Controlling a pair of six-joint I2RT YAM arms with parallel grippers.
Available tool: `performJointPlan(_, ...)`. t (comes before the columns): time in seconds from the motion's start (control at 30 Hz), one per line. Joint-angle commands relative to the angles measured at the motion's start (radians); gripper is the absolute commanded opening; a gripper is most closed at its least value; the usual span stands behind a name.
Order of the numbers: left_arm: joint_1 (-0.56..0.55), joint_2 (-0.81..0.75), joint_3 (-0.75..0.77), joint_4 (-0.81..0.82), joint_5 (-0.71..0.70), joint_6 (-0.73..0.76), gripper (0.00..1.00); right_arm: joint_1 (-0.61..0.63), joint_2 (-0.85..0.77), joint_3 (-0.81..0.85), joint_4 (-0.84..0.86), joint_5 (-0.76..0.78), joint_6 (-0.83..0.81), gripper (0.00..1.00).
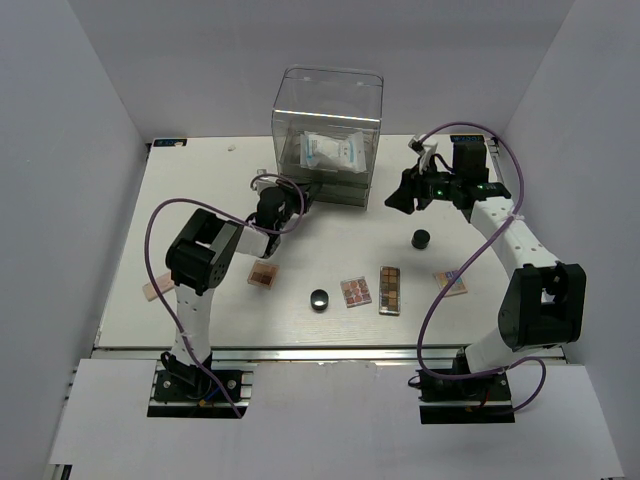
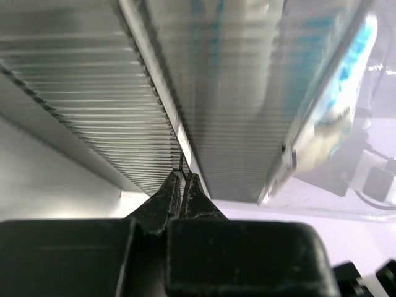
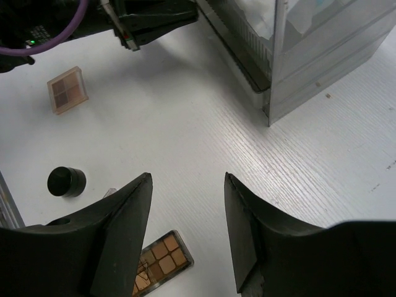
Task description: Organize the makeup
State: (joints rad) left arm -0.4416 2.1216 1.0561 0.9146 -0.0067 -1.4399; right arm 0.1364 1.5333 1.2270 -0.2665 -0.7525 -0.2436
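Top external | long narrow palette (image 1: 390, 290) | long axis near-to-far (lying flat)

The white blue-printed packet (image 1: 333, 152) lies just behind the left pincer (image 1: 310, 191). On the surface (image 1: 200, 170), a brown palette (image 1: 262, 274) lies nearer than this pincer and a pink palette (image 1: 157, 289) well to its left. Near the right pincer (image 1: 398, 200) stands a round black pot (image 1: 421, 238). A second pot (image 1: 319, 299), the squares palette (image 1: 356, 291), the long narrow palette (image 1: 390, 289) and an orange-edged palette (image 1: 449, 283) lie flat in a row, well nearer than it.
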Motion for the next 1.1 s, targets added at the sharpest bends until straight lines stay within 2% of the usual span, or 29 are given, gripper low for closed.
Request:
performJointPlan(0.0, 0.006, -0.101, -0.073, 0.009, 0.005, 0.050, 0.00, -0.011, -0.013, -0.012, 0.009, 0.022, -0.008, 0.56)
performJointPlan(0.23, 0.000, -0.270, -0.261, -0.025, 0.082, 0.046, 0.00, -0.017, -0.001, -0.032, 0.001, 0.103, -0.002, 0.60)
performJointPlan(0.3, -0.003, -0.317, -0.318, -0.031, 0.088, 0.035, 0.00, -0.015, 0.014, -0.031, -0.010, 0.126, -0.005, 0.67)
performJointPlan(0.33, -0.003, -0.328, -0.330, -0.034, 0.089, 0.032, 0.00, -0.017, 0.021, -0.027, -0.019, 0.149, -0.008, 0.74)
performJointPlan(0.4, -0.005, -0.344, -0.352, -0.036, 0.093, 0.019, 0.00, -0.017, 0.036, -0.014, -0.055, 0.165, -0.029, 0.78)
performJointPlan(0.43, -0.006, -0.345, -0.361, -0.033, 0.094, 0.012, 0.01, -0.015, 0.048, -0.012, -0.063, 0.191, -0.034, 0.84)
performJointPlan(0.47, -0.006, -0.345, -0.361, -0.031, 0.097, 0.009, 0.15, -0.015, 0.053, -0.011, -0.065, 0.208, -0.037, 0.89)
performJointPlan(0.53, -0.006, -0.339, -0.344, -0.036, 0.103, 0.009, 0.29, -0.017, 0.071, -0.006, -0.088, 0.278, -0.048, 0.89)
performJointPlan(0.57, -0.008, -0.339, -0.338, -0.040, 0.106, 0.012, 0.45, -0.017, 0.079, 0.003, -0.092, 0.306, -0.046, 0.89)
performJointPlan(0.7, -0.008, -0.350, -0.305, -0.104, 0.119, 0.035, 0.69, -0.017, 0.128, 0.028, -0.140, 0.464, -0.029, 0.89)
performJointPlan(0.87, -0.008, -0.405, -0.304, -0.192, 0.137, 0.076, 0.80, -0.015, 0.160, 0.020, -0.178, 0.550, -0.036, 0.89)
performJointPlan(0.97, -0.006, -0.466, -0.298, -0.314, 0.122, 0.148, 0.84, -0.015, 0.191, 0.017, -0.206, 0.590, -0.040, 0.90)
performJointPlan(1.0, -0.006, -0.483, -0.288, -0.410, 0.111, 0.177, 0.89, -0.015, 0.200, 0.014, -0.209, 0.599, -0.043, 0.89)
performJointPlan(1.07, -0.006, -0.535, -0.253, -0.515, 0.077, 0.269, 0.92, -0.015, 0.215, 0.006, -0.215, 0.604, -0.052, 0.88)
